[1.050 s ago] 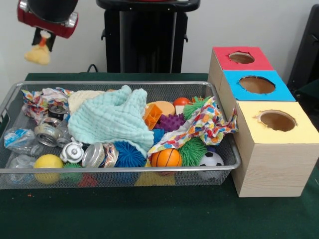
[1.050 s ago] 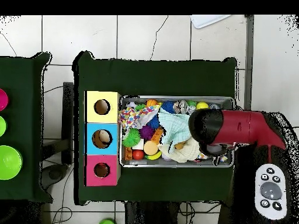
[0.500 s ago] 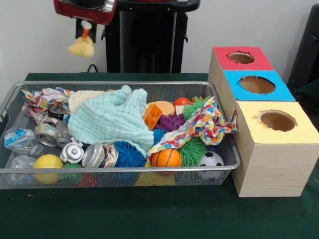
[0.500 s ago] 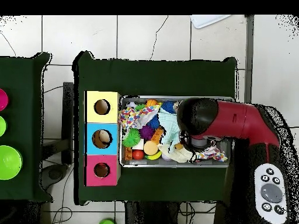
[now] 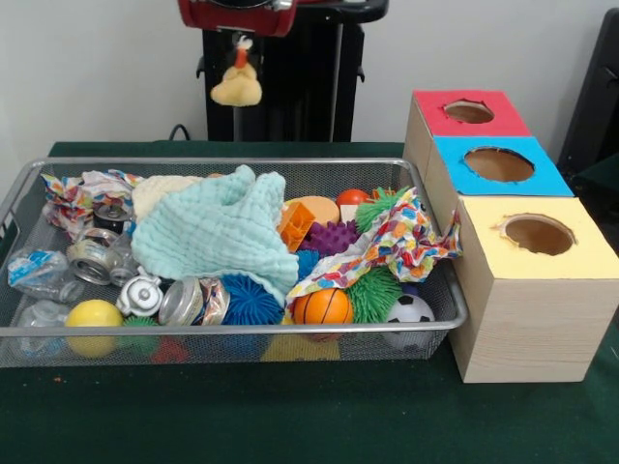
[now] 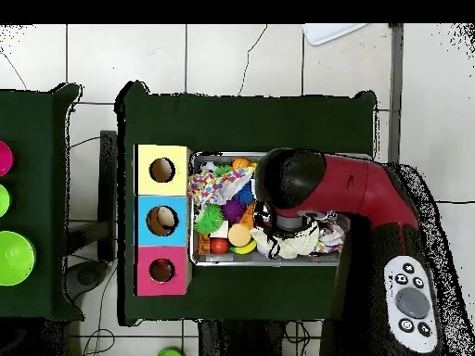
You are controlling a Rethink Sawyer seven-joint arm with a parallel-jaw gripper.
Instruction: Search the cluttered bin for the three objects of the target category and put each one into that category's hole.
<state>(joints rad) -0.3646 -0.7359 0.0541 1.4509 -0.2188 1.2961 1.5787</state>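
1. Front view, left to right: a wire mesh bin (image 5: pixel 19 198) sits on a dark green surface (image 5: pixel 290 416) that runs to the bottom edge; behind it is a pale grey wall (image 5: pixel 87 87).
2. The bin's left end holds crumpled clear plastic (image 5: pixel 34 271), a yellow ball (image 5: pixel 93 317) at the near rim and some shiny metal pieces (image 5: pixel 92 256).
3. A pale mint cloth (image 5: pixel 218 232) lies heaped over the bin's middle, with a blue spiky ball (image 5: pixel 251 300) below its near edge.
4. Above the bin's far rim the claw (image 5: pixel 238 50) hangs from the red arm head at the top edge, closed on a yellow plush toy (image 5: pixel 236 89) that dangles in the air, clear of the bin.
5. A black pedestal (image 5: pixel 290 87) stands behind the toy against the wall.
6. The bin's right end holds a multicoloured patterned cloth (image 5: pixel 401 242), an orange ball (image 5: pixel 323 307), a green spiky ball (image 5: pixel 375 293) and a small football (image 5: pixel 410 309).
7. Just beside the bin's right end stands a row of three wooden boxes, each with a round hole on top: the red box (image 5: pixel 469 111) farthest, the blue box (image 5: pixel 498 164) in the middle, the yellow box (image 5: pixel 537 242) nearest.
8. Overhead view: the green surface sits on a floor of white tiles (image 6: pixel 232 56), and a second green surface (image 6: pixel 37 120) at the left edge carries a green bowl (image 6: pixel 14 258).
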